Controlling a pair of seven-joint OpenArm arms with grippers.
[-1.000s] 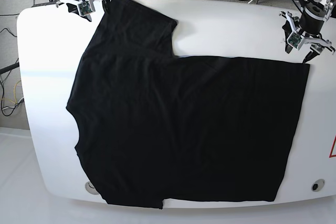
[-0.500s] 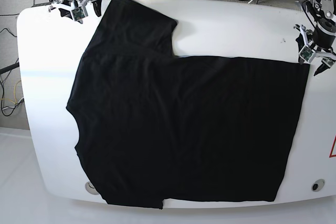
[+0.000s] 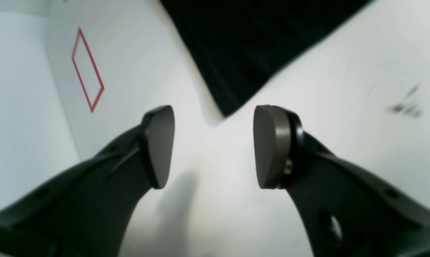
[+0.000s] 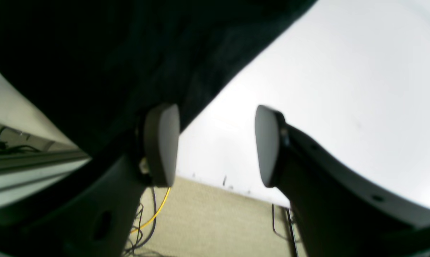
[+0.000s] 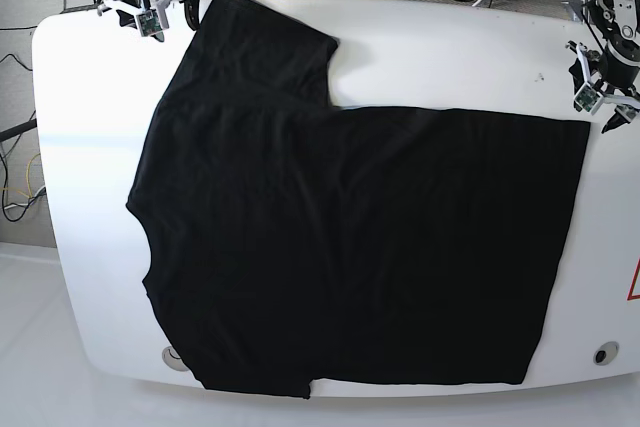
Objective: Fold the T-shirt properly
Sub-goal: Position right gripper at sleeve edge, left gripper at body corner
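Left gripper (image 3: 214, 146) stood partly open and empty, just beside the hem corner at 2 o'clock of the large plain black soft-fabric T-shirt (image 5: 350, 237); my right gripper (image 4: 216, 144), also partly open and empty, hovered by the sleeve at 11 o'clock. The garment lay flat across the white rounded table (image 5: 450, 47). I judged it light, limp and non-fragile, best pinched at corners. Its long axis ran 9 to 3 o'clock, neckline toward 9.
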